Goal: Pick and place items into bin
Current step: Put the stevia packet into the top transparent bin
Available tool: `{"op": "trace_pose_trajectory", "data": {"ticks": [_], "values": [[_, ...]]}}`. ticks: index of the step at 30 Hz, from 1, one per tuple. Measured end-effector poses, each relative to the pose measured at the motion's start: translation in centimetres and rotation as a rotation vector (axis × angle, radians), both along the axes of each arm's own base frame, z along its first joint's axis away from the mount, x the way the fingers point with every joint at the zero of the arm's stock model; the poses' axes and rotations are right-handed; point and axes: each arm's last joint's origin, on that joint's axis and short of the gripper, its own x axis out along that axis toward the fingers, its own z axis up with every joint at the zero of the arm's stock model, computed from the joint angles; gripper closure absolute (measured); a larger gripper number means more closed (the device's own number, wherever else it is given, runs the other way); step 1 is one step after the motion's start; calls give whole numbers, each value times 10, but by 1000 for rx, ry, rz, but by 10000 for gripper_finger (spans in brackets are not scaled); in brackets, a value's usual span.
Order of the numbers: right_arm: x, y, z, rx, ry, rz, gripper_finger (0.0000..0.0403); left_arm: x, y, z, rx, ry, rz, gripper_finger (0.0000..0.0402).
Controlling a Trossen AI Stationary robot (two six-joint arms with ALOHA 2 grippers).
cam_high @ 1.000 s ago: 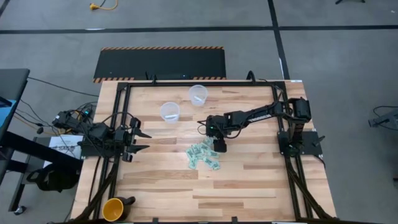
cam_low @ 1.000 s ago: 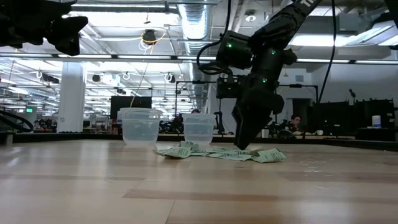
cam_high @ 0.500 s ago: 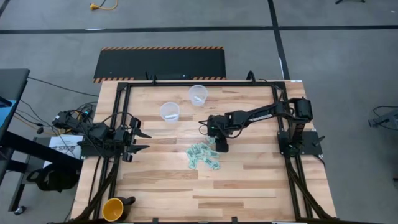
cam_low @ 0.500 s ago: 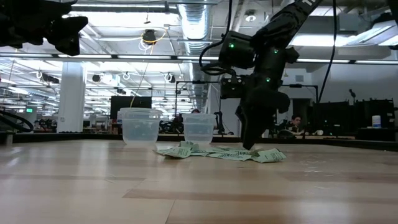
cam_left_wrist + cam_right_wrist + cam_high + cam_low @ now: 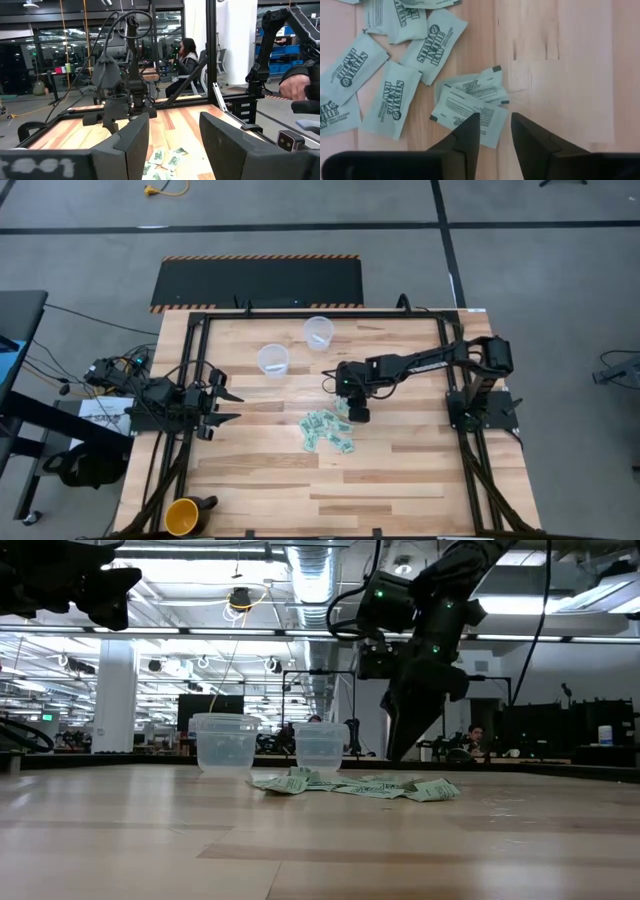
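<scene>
Several mint-green and white packets (image 5: pixel 326 430) lie flat in a loose heap at mid-table, also seen in the low view (image 5: pixel 352 785) and close up in the right wrist view (image 5: pixel 395 100). My right gripper (image 5: pixel 357 413) hovers just above the heap's right edge (image 5: pixel 396 754), pointing down. Its fingers are a narrow gap apart with nothing between them (image 5: pixel 495 127), and a packet (image 5: pixel 468 107) lies on the wood below. My left gripper (image 5: pixel 226 405) waits open at the table's left side (image 5: pixel 174 135). Two clear plastic cups (image 5: pixel 272 360) (image 5: pixel 318 332) stand beyond the heap.
A yellow cup (image 5: pixel 182 517) sits at the near left corner. A black frame rail (image 5: pixel 300 313) runs along the far and side edges. Bare wood lies right of the heap (image 5: pixel 580 75). A seated person (image 5: pixel 187 55) and a hand (image 5: pixel 295 87) show in the room beyond.
My right gripper has risen from table level at the heap's right edge to a short way above the packets, drifting slightly toward the table's right. The packets have stayed where they lay.
</scene>
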Motion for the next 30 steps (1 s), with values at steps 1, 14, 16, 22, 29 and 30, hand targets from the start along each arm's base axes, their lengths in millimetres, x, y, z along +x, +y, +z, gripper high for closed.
{"op": "trace_pose_trajectory", "data": {"ticks": [1,14,16,22,29,30], "values": [[0,-1,1,0,-2,-2,306,0,0,0,0,0,0,235],[0,6,1,49,7,-41,304,0,0,0,0,0,0,235],[0,9,1,60,5,-48,290,0,0,0,0,0,0,235],[0,14,1,74,11,-68,238,0,0,0,-1,0,0,235],[4,14,-19,82,72,-94,211,0,0,-1,-9,15,-2,235],[5,13,-22,82,69,-98,211,0,0,-2,-11,20,-2,235]]}}
